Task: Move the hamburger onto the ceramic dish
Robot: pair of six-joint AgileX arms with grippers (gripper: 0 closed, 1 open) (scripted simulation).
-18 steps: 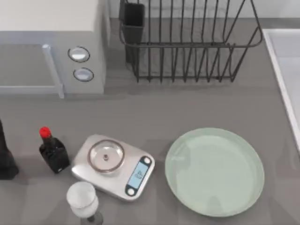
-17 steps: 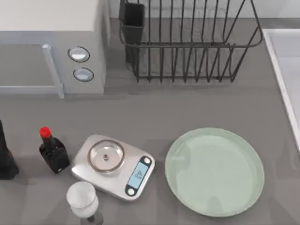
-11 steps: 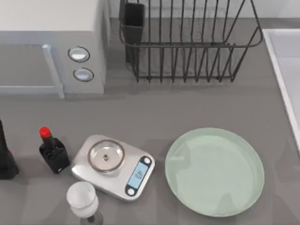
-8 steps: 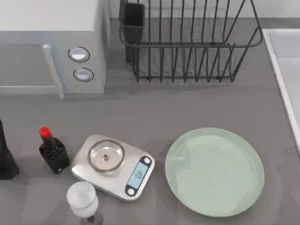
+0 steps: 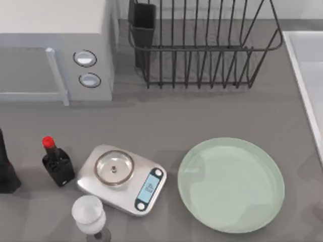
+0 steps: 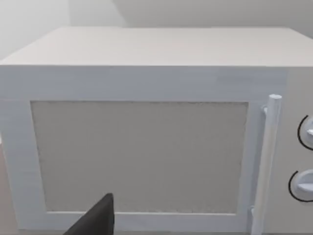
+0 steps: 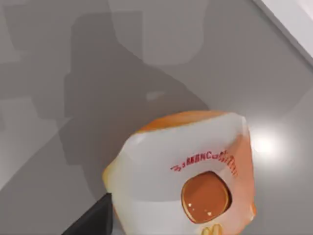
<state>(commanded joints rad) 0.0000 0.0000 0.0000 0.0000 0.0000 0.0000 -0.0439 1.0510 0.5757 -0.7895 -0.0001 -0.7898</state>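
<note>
Compared with a second ago, the top view is nearly unchanged: only the scale's display reads differently. Nothing has moved.

Nearest the front edge of the bench [image 5: 166, 118] stands a small white goblet [image 5: 89, 215], just beside the front-left corner of the kitchen scale [image 5: 122, 179]. The red-capped bottle stands just left of the scale, and a dark object [image 5: 6, 166] sits at the far left edge. The ceramic dish [image 5: 231, 184] lies bare on the right, close to the scale but apart from it, its right rim near the pale raised border [image 5: 303, 75] that runs along the bench's right side.

The hamburger [image 7: 188, 176] shows in the right wrist view, wrapped in white paper with red lettering, resting on the grey bench close under the camera; a dark fingertip [image 7: 95, 218] pokes in beside it, and I cannot tell how far the right fingers are open.

A wide band of open bench runs between the dish and the back row. There sit the white microwave [image 5: 55, 48] at left and the black wire dish rack [image 5: 202, 45] at centre. The left wrist view faces the microwave door [image 6: 139, 156], with one dark fingertip [image 6: 98, 220] at its edge; its fingers' state cannot be told.
</note>
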